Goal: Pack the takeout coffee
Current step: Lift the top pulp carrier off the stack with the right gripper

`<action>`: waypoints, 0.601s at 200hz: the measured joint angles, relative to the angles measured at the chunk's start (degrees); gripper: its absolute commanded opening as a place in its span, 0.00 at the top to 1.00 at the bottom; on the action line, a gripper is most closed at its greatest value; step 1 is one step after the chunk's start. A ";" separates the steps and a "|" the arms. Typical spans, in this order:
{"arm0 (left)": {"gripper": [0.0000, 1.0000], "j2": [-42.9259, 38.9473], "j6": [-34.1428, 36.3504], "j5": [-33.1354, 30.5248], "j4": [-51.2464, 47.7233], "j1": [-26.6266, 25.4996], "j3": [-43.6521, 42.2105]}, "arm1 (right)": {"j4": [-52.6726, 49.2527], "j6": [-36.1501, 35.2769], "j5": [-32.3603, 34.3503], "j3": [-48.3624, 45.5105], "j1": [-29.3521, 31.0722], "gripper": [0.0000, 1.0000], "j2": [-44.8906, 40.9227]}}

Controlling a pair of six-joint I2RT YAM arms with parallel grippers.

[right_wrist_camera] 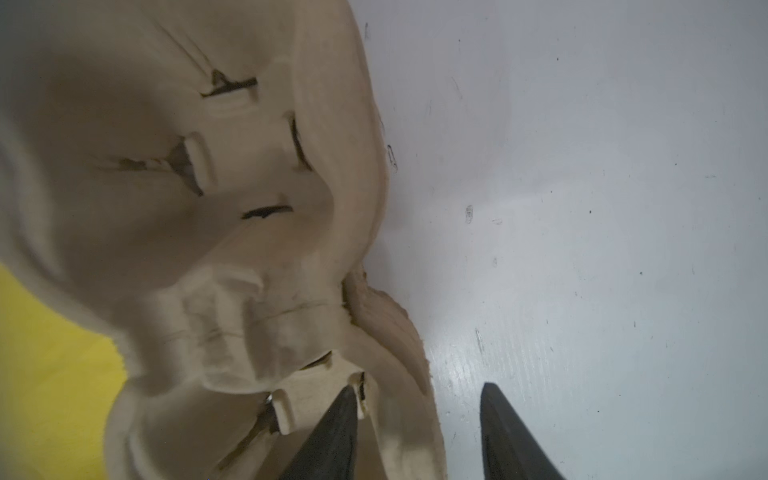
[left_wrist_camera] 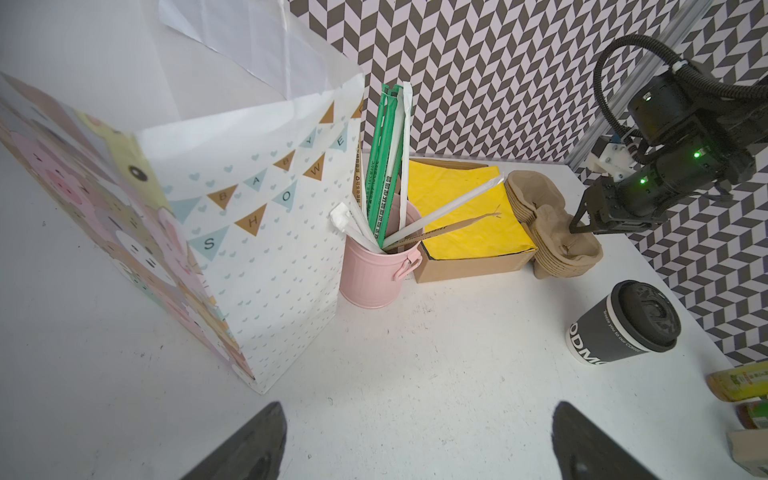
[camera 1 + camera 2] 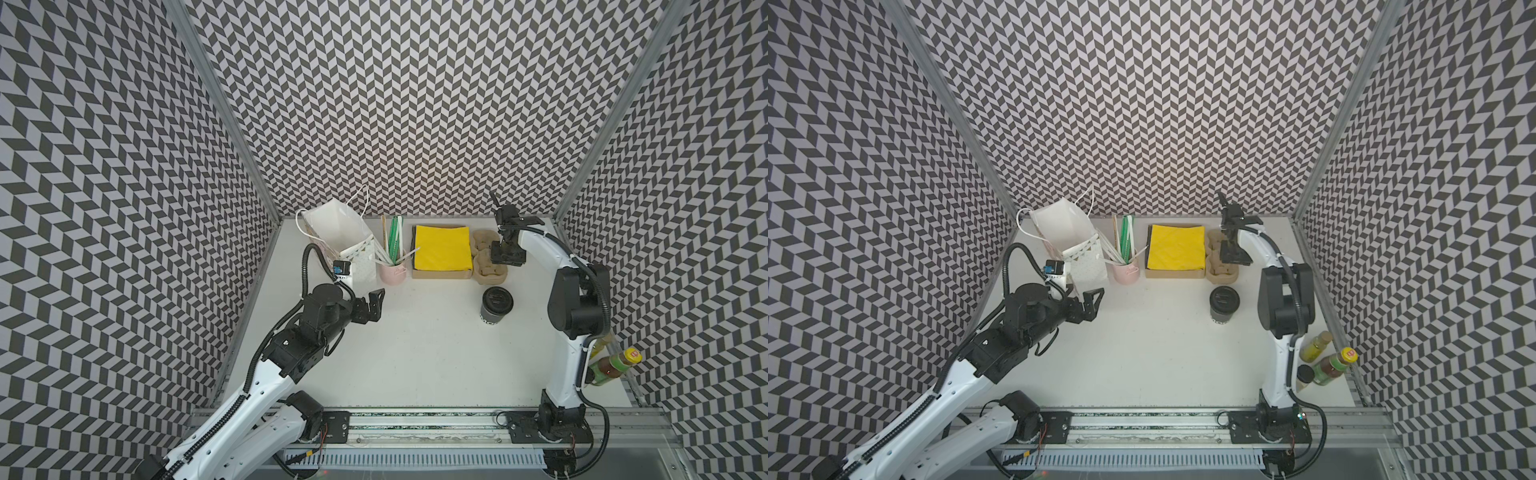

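The takeout coffee is a black lidded cup with white lettering, standing upright on the white table right of centre. No gripper touches it. My right gripper hangs behind the cup over a stack of brown pulp cup carriers. Its jaws are open and straddle the top carrier's rim: one finger sits in a hollow, the other is over the bare table. My left gripper is wide open and empty, low over the table beside a white gift bag.
A pink cup of straws stands between the bag and a cardboard box of yellow napkins. Bottles stand at the right edge behind my right arm. Patterned walls close in three sides.
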 measured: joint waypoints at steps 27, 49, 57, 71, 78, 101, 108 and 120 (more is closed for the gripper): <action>0.00 0.00 0.00 0.02 0.00 0.00 0.00 | 0.90 -0.04 -1.84 -0.24 -0.33 0.67 -0.26; 0.00 0.00 0.00 0.02 -0.02 0.00 0.00 | 1.68 -0.04 -3.52 -1.03 -0.33 0.74 -0.98; 0.00 0.00 0.00 0.02 0.00 0.00 0.00 | 1.77 -0.04 -3.74 -1.22 -0.33 0.75 -1.18; 0.00 0.00 0.00 0.02 0.00 0.00 0.00 | 1.86 -0.07 -3.91 -1.51 -0.35 0.77 -1.38; 0.00 0.00 0.00 0.02 0.00 0.00 0.00 | 1.90 -0.07 -3.98 -1.64 -0.35 0.78 -1.46; 0.00 0.00 0.00 0.02 0.00 0.00 0.00 | 2.05 -0.07 -4.26 -2.05 -0.52 0.84 -1.51; 0.00 0.00 0.00 0.02 0.00 0.00 0.00 | 2.05 -0.04 -4.33 -2.08 -0.52 0.85 -1.51; 0.00 0.00 0.00 0.02 0.00 0.00 0.00 | 2.08 -0.04 -4.48 -2.08 -0.59 0.87 -1.51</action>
